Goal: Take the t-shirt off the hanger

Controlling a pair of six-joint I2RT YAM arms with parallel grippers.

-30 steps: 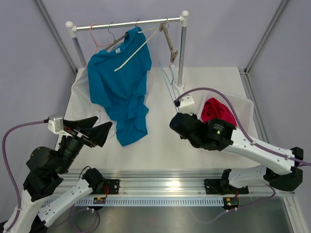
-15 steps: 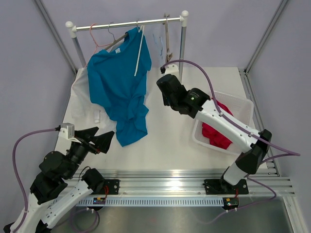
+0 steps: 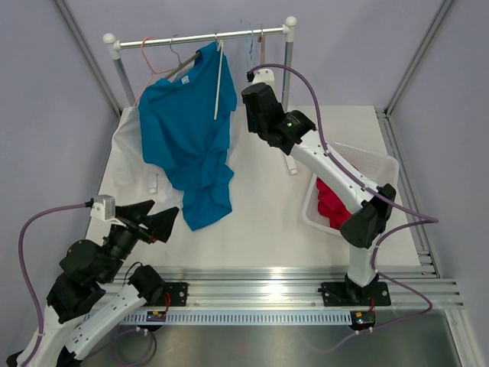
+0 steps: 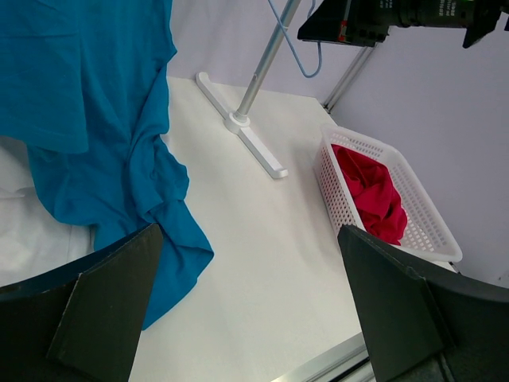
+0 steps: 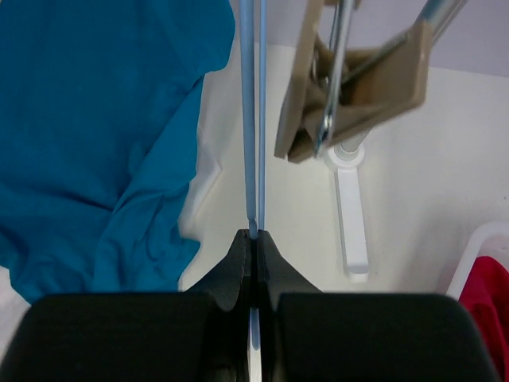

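Overhead, right fingers [image 5: 235,267] pinch the blue hanger [image 5: 251,119] while left fingers [image 4: 111,306] stand spread.

The left arm [image 3: 84,310] and right arm [image 3: 336,172] share white link shells and bulky black joint housings. A thick purple cable [image 3: 306,73] loops from each wrist. A green light [image 3: 291,120] glows on the right arm's housing. The left gripper [image 3: 157,215] has broad matte-black wedge fingers [image 4: 103,306]; the right gripper [image 5: 253,243] is black too. The black bases [image 3: 162,293] carry small red marks.
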